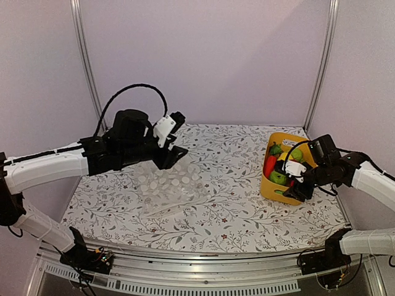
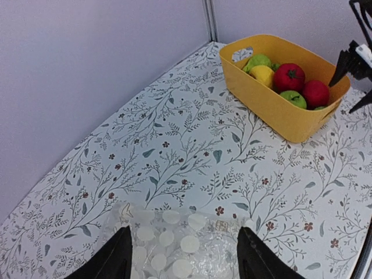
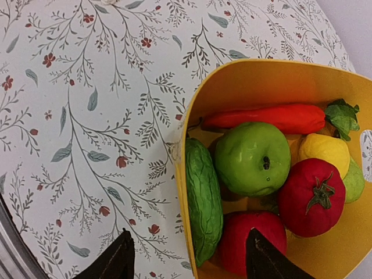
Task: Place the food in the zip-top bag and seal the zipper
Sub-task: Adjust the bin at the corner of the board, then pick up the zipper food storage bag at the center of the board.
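Note:
The zip-top bag (image 1: 171,188) (image 2: 180,241) lies flat and crumpled on the table, clear with white dots; its zipper is too faint to make out. My left gripper (image 1: 176,153) (image 2: 183,263) hovers over it, open, one finger on each side and nothing held. The food sits in a yellow bin (image 1: 270,188) (image 3: 187,168): a green apple (image 3: 253,157), a red-orange carrot (image 3: 267,118), a lemon (image 3: 322,152), a red round fruit (image 3: 311,195) and a dark green wrinkled vegetable (image 3: 203,203). My right gripper (image 1: 297,187) (image 3: 189,264) is open astride the bin's near wall.
The left wrist view shows the yellow bin (image 2: 279,113) at the far right of the floral tablecloth, with the right gripper's black fingers (image 2: 349,61) at its rim. Purple walls and metal posts close off the back. The table's front edge runs along a metal rail.

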